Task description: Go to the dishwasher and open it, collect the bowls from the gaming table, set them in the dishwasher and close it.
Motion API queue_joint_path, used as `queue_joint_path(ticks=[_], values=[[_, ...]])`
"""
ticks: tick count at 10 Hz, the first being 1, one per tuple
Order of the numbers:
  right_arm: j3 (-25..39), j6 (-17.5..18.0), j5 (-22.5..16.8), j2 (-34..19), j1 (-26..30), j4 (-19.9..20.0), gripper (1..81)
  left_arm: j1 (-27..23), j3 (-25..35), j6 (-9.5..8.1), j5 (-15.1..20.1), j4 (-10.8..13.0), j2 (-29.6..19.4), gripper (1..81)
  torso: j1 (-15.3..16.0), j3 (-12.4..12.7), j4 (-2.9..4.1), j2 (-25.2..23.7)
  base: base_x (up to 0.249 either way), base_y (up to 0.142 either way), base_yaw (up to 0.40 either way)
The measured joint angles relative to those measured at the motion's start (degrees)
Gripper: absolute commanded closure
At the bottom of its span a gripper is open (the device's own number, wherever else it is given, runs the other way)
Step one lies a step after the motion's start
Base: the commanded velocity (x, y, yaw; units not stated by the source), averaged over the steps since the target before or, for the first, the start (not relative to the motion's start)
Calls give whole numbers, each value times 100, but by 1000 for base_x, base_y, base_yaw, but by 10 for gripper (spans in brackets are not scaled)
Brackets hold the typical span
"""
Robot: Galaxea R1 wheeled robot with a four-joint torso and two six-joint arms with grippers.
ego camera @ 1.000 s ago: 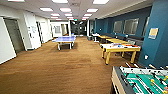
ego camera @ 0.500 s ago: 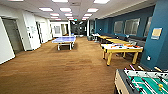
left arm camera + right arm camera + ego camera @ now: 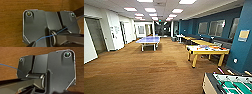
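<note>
The gaming table [image 3: 231,83] stands at the lower right of the head view, with part of its green field, its pale side and some rod handles in sight. The bowls are out of view, and so is the dishwasher. In both wrist views the robot's dark plate and jointed bar hang over brown carpet [image 3: 11,25], and a thin blue cable crosses each picture. I cannot make out either gripper's state from these frames.
A blue ping-pong table [image 3: 148,40] stands mid-room ahead. A yellow-legged game table [image 3: 207,50] sits to the right beside the dark blue wall [image 3: 241,45], with more tables behind it. White walls and doorways [image 3: 95,37] line the left. Brown carpet [image 3: 146,72] stretches ahead.
The whole head view has shifted a little: the camera moved, and the gaming table has slid toward the lower right corner of the picture.
</note>
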Motion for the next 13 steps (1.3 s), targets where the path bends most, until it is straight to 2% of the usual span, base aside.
queue_joint_path(ticks=[13], values=[[-4,12,17,17,11,5,10,-18,-5,-1,-16,0,20,10,0,2,0,0,225,0,0]])
